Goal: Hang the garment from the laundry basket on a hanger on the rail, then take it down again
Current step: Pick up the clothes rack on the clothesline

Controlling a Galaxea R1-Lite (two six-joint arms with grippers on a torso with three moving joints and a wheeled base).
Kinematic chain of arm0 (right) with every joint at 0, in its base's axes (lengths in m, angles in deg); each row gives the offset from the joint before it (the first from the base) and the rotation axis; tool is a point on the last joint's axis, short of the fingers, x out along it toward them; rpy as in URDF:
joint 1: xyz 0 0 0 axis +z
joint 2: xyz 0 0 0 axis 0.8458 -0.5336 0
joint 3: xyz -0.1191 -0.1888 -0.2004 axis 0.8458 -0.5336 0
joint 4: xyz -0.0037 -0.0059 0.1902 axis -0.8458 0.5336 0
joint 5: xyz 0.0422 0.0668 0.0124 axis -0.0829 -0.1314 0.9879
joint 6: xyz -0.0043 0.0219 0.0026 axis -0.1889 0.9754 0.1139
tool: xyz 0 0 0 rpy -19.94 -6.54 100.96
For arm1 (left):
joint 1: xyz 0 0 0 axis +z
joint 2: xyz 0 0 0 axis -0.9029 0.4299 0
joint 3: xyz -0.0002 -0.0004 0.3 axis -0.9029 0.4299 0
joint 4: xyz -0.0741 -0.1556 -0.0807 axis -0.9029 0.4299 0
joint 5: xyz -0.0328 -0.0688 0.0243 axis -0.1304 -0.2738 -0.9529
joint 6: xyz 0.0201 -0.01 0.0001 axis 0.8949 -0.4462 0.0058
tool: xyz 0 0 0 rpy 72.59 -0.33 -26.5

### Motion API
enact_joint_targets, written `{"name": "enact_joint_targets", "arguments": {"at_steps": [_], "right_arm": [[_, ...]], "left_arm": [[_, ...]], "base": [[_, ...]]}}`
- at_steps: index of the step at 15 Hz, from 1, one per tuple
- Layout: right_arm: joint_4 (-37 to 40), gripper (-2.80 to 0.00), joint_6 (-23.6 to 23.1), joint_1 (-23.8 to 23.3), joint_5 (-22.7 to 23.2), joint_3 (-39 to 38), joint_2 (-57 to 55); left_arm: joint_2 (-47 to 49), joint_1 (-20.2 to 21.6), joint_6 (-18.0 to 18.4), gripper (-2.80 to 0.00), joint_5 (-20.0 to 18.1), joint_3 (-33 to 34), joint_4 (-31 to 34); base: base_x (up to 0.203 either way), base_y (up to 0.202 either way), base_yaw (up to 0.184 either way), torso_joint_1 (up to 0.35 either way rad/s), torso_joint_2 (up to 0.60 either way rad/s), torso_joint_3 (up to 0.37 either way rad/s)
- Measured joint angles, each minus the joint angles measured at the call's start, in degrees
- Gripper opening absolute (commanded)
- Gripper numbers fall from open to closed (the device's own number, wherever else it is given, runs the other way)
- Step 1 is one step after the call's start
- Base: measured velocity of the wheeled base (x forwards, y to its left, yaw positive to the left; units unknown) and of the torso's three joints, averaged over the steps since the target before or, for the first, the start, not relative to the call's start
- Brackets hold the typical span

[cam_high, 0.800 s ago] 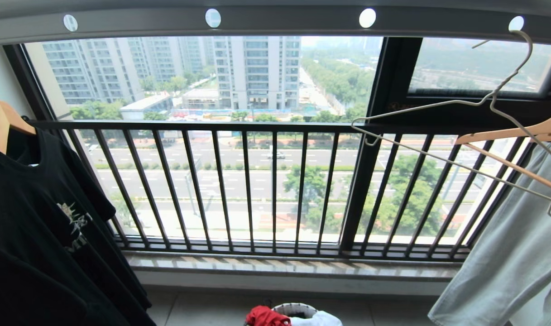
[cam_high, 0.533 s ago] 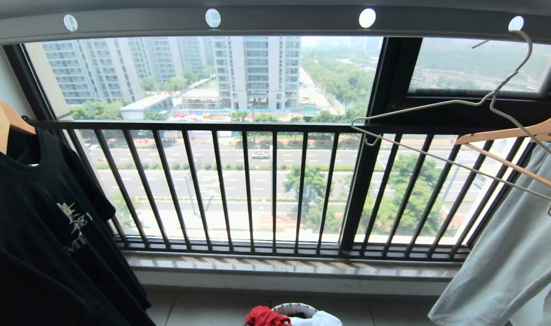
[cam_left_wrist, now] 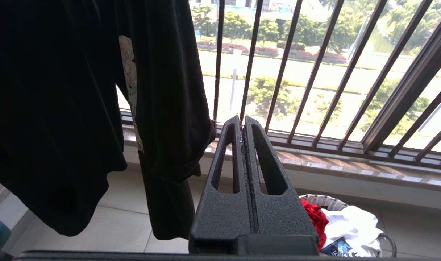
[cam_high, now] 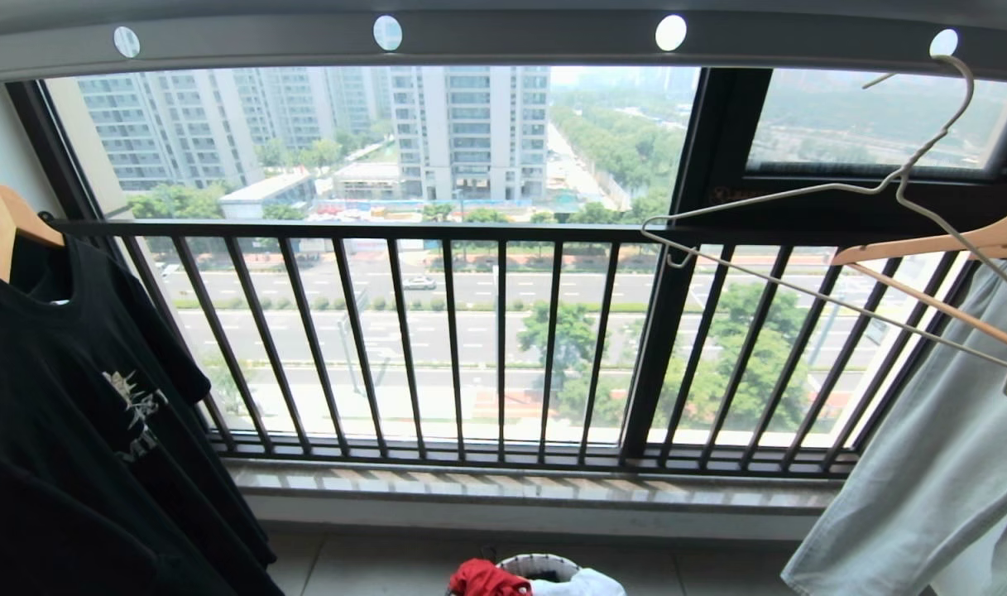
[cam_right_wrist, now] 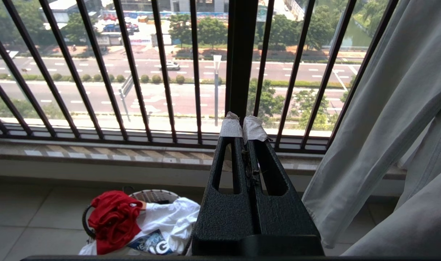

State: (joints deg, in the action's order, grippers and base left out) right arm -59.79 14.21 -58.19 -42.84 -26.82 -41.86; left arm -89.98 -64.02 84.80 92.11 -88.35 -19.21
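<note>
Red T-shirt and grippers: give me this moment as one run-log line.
red T-shirt: in laundry basket | wire hanger: empty, on rail | left gripper: shut, empty | right gripper: shut, empty

Car (cam_high: 419, 283) farther left on road (cam_high: 553, 285)

Three window-facing views, laundry basket (cam_high: 539, 566) shared

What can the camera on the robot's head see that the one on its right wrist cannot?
Only the head view shows the rail, the wire hanger hooked on it, and the black T-shirt. Only the right wrist view shows the right tool, shut and empty. Both share the laundry basket holding the red garment, and the window railing.
</note>
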Motion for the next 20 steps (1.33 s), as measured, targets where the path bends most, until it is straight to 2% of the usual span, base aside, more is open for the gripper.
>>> {"name": "enact_joint_targets", "arguments": {"at_steps": [16,20], "right_arm": [[0.15,-2.80,-0.43,0.00,-0.41,0.34,0.00],[5.28,-2.80,-0.45,0.00,-2.22,7.84,-1.49]], "left_arm": [[0.00,0.00,0.00,-2.80,0.02,0.00,-0.02],[0.00,0.00,0.01,-2.80,0.00,0.00,0.02]], "base": [[0.000,0.000,0.000,0.000,0.00,0.000],[0.000,0.000,0.000,0.000,0.00,0.000]]}}
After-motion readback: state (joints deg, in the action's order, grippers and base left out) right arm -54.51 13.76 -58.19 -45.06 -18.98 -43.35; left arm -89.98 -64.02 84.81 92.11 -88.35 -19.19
